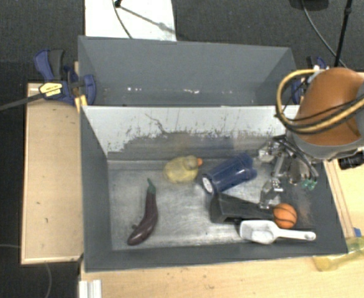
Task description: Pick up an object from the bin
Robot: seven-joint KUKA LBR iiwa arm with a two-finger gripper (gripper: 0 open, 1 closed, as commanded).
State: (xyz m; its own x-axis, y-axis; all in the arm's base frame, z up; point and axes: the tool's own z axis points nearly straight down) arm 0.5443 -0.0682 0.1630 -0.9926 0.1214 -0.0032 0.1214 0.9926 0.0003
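The gripper point(271, 198) hangs low at the right side of the bin point(95, 185), just beside 1 small orange ball point(285, 215) that lies near the front right corner, behind a white scoop point(266, 232). From here I cannot tell if it is released or clenched. A blue can point(230, 174) on its side and a black flat thing point(232, 210) lie near it.

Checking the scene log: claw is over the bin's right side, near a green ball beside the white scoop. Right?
Not quite: the ball is orange, not green, as the camera view shows. The rest stands: the claw is over the right side of the bin, near the ball, which lies beside the white scoop.
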